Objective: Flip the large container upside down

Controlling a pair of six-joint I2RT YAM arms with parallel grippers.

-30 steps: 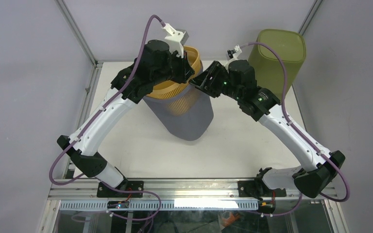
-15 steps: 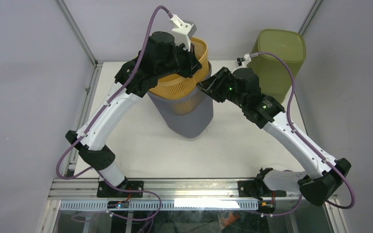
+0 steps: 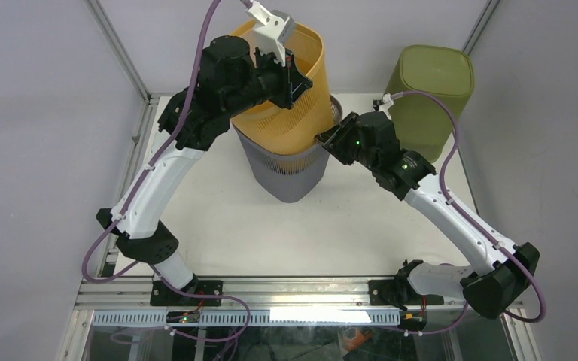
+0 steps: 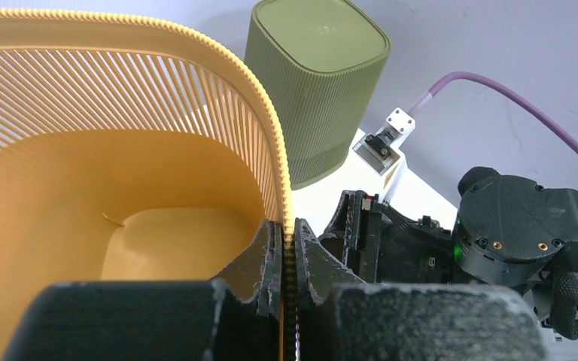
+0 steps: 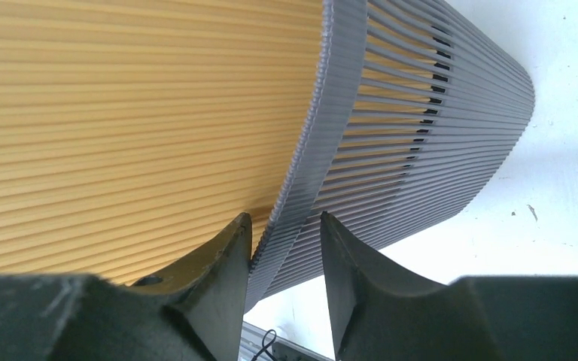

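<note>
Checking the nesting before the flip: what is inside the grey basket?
The yellow basket sits partly inside the grey basket, its upper part raised out by the left gripper. Anything beneath it is hidden.

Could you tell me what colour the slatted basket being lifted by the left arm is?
Yellow-orange basket, shown best in the top external view.

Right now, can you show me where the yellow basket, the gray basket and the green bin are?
yellow basket [image 3: 290, 83]: top external view, on its ribbed side wall.
gray basket [image 5: 436, 120]: right wrist view, on its slatted side.
green bin [image 4: 312, 37]: left wrist view, on its flat upturned bottom.
</note>
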